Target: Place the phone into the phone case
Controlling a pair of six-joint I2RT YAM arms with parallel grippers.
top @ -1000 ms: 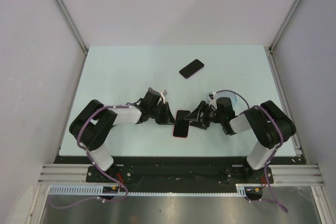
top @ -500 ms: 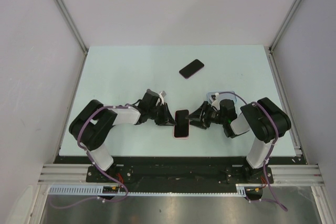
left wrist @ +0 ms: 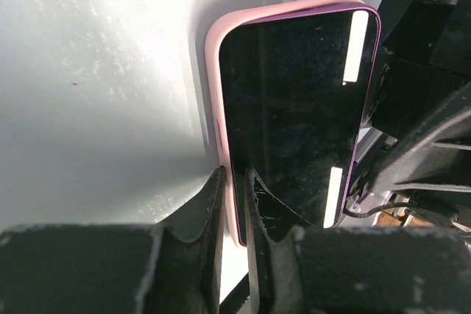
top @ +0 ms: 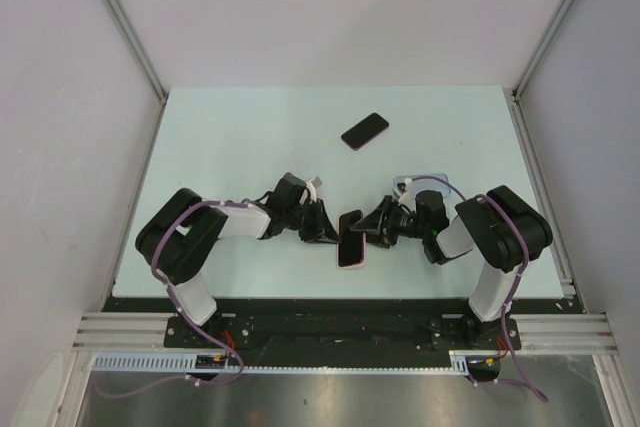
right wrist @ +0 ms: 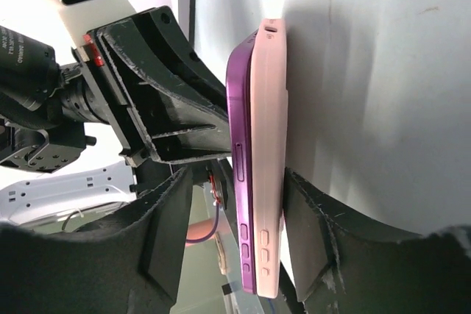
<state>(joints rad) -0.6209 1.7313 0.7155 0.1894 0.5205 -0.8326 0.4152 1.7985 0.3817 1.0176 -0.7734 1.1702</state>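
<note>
The purple phone (top: 350, 235), black screen up, lies in the pink phone case (top: 350, 264) between the two arms near the table's front. In the left wrist view my left gripper (left wrist: 234, 176) pinches the left rim of the case (left wrist: 213, 108) with the edge of the phone (left wrist: 294, 108), one finger outside the rim and one on the screen. In the right wrist view the phone's side (right wrist: 241, 152) stands a little proud of the case (right wrist: 268, 152). My right gripper (right wrist: 237, 182) straddles both, open: one finger touches the case's underside and the other is clear of the phone.
A second dark phone-like slab (top: 365, 131) lies tilted farther back on the pale table (top: 230, 137). White walls and metal rails (top: 125, 32) close in the left, right and back sides. The two grippers (top: 327, 233) (top: 368, 231) face each other closely.
The phone and case have shifted slightly right and toward the front and now lie tilted. The left gripper followed them right; the right gripper edged in from the other side.
</note>
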